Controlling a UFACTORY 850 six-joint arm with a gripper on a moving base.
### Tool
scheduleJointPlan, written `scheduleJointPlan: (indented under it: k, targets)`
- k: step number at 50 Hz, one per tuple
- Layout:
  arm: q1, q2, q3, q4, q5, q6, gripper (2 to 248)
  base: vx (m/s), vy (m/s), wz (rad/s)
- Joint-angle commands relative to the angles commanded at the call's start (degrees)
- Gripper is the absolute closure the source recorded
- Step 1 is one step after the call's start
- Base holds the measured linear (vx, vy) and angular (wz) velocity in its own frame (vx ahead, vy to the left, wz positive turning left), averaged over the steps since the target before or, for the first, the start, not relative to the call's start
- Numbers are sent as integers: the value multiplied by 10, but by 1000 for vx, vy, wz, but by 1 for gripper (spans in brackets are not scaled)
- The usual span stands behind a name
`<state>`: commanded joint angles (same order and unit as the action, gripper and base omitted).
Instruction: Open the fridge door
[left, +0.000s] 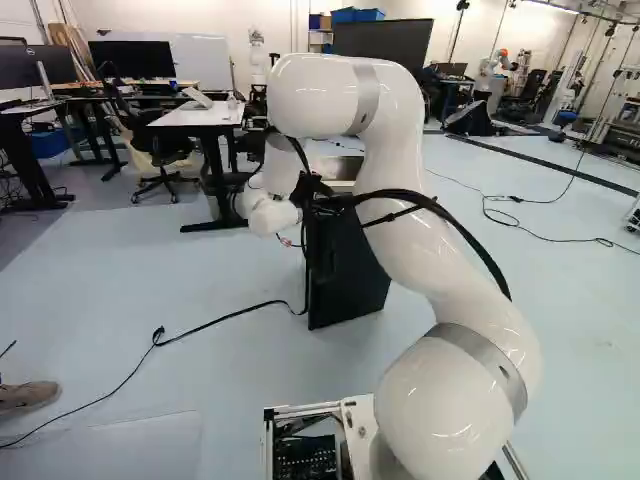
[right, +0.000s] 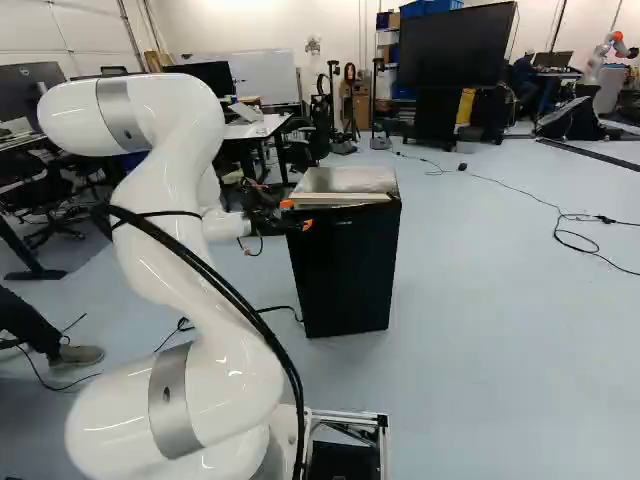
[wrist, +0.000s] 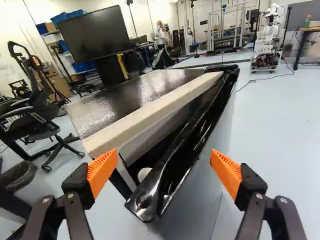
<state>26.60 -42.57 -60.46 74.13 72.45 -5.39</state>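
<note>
Orange pads (wrist: 102, 172) wide apart | gripper (right: 297, 214) spread | ahead, between pads: fridge door (wrist: 146, 199)

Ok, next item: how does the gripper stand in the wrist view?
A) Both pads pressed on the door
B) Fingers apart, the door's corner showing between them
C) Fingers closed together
B: the gripper has its orange pads well apart, and floor shows between one pad and the door's near corner.

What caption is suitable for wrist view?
Open gripper facing the near end of a slightly ajar, black fridge door.
</note>
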Motion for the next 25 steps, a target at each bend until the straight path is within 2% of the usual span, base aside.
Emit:
scheduleJointPlan:
  k: [25]
  targets:
    - [6, 11, 20, 21, 12, 0, 3, 0, 0, 0]
